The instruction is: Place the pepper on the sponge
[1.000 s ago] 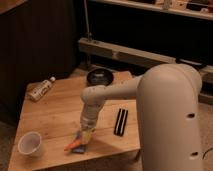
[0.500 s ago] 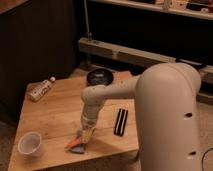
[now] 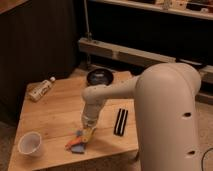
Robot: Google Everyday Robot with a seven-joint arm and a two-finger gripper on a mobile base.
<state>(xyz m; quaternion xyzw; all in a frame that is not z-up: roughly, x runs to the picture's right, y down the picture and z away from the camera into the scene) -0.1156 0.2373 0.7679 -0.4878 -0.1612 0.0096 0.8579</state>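
Observation:
The orange-red pepper lies slanted near the front edge of the wooden table. Its lower part rests over the small blue-grey sponge, of which parts show on both sides of it. My gripper points down from the pale arm, right at the pepper's upper right end, touching or almost touching it. I cannot tell whether it still holds the pepper.
A white cup stands at the front left corner. A black ridged block lies just right of the gripper. A black bowl sits at the back edge and a bottle lies on its side at the back left.
The arm and gripper have stayed almost in place over the sponge. The pepper sits slightly lower against the sponge than a second ago.

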